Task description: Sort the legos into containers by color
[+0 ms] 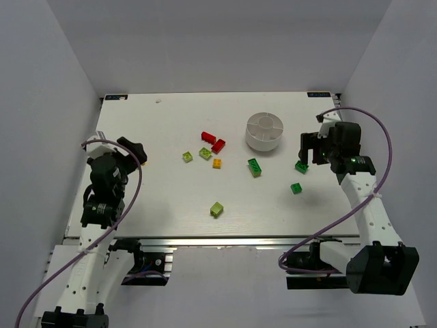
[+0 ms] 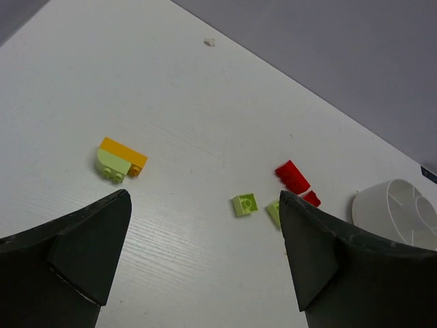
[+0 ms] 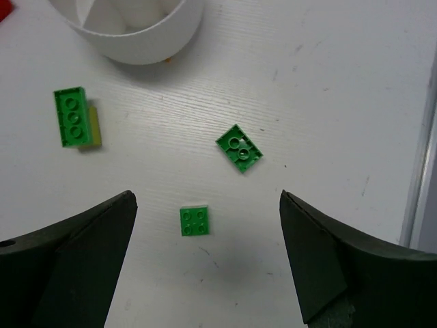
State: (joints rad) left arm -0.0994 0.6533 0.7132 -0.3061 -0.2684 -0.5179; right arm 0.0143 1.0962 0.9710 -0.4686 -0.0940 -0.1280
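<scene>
Your right claw (image 3: 205,196) stands wide open and empty above the table's right side. In its wrist view a square green brick (image 3: 194,221) lies on the table in the gap between the fingers, untouched. A tilted green plate (image 3: 239,147) lies just beyond it, and a long green brick (image 3: 70,117) lies off to the left, near the dish (image 3: 147,48). Your left claw (image 2: 203,195) is also spread wide with nothing in it, at the table's left side. Ahead of it lie an orange brick (image 2: 123,152) with a pale green piece against it, a lime brick (image 2: 244,204) and red bricks (image 2: 292,176), all apart from its fingers. From above, every brick you can see lies outside the dish.
</scene>
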